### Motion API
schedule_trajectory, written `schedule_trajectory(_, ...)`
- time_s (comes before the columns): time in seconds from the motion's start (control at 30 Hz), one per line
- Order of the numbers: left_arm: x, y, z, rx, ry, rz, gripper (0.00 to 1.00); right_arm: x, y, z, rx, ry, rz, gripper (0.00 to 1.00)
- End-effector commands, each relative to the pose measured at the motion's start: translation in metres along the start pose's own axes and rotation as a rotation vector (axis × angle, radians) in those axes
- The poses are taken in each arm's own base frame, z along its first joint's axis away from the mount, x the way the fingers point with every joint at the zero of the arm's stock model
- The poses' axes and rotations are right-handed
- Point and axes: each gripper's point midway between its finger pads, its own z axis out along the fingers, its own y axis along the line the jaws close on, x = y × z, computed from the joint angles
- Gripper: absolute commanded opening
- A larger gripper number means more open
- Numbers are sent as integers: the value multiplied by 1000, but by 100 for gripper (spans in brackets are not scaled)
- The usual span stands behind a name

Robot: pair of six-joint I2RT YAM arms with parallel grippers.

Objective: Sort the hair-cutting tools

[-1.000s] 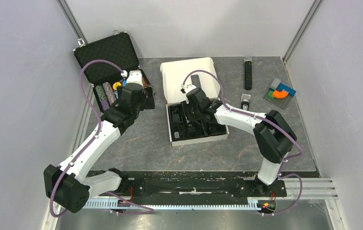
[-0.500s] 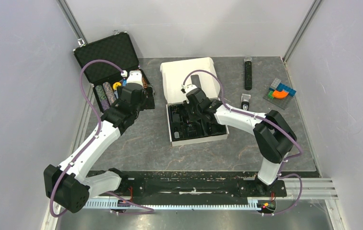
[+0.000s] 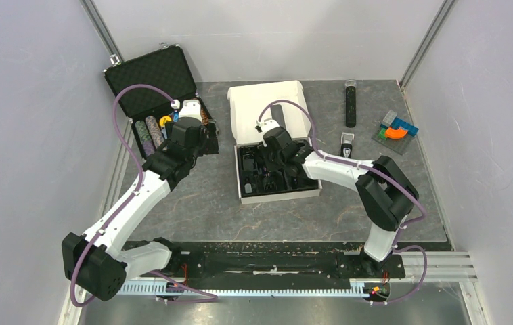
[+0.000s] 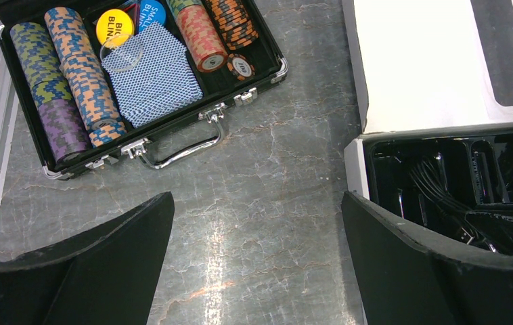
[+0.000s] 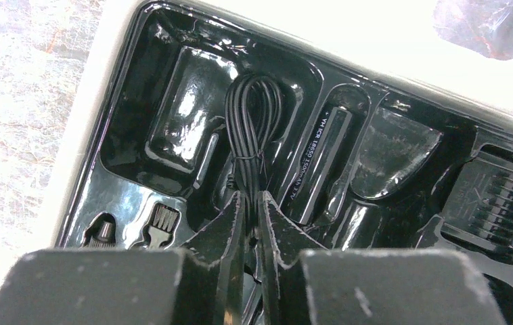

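Patience pays in this step. The right claw [image 5: 250,203] reaches into the black tray [image 5: 172,95] of the white box [image 3: 247,115], which sits mid-desk toward the far edge. Its fingers are almost together, pinched on the lower end of the coiled cord [image 5: 254,122]. I judge it is lifting or resettling the cord so that the tray's pockets are free for the tools.

To do that well, keep the pinch across the whole bundle (a single loop would unravel). Raise it straight up, so nothing snags the comb attachment [image 5: 494,203] lying in the pocket to the right.

The hair clipper [image 3: 347,143] lies on the bare desk [image 3: 206,203] just beside the box's right wall, not yet sorted.

The left claw [image 4: 255,203] hangs with its fingers wide apart and holds nothing. It is over the desk between the chip case [image 4: 193,116] and the box.
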Motion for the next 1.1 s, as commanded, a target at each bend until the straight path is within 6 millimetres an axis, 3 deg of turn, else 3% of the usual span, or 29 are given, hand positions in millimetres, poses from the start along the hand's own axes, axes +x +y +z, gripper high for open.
schedule_trajectory(0.0, -17, -2, -3, 3, -48, -23, 100, -18, 6, 10, -14, -109, -4, 12)
schedule_trajectory(0.27, -18, -2, -3, 2, -50, -22, 100, -15, 8, 11, -22, -99, -15, 21)
schedule_trajectory(0.5, -18, -3, -4, 9, -49, -25, 100, -52, 2, -25, 4, -176, -36, 41)
schedule_trajectory(0.6, -17, -3, -3, 6, -47, -25, 100, -71, -10, -44, 66, -211, -45, 48)
schedule_trajectory(0.73, -17, -3, -3, 6, -48, -26, 100, -76, -47, -64, 182, -206, -31, 57)
schedule_trajectory(0.8, -18, -3, -4, 10, -48, -28, 100, -70, -77, -72, 255, -184, 8, 61)
schedule_trajectory(1.07, -17, -7, -3, 27, -43, -35, 100, -11, -195, -95, 520, -57, 198, 74)
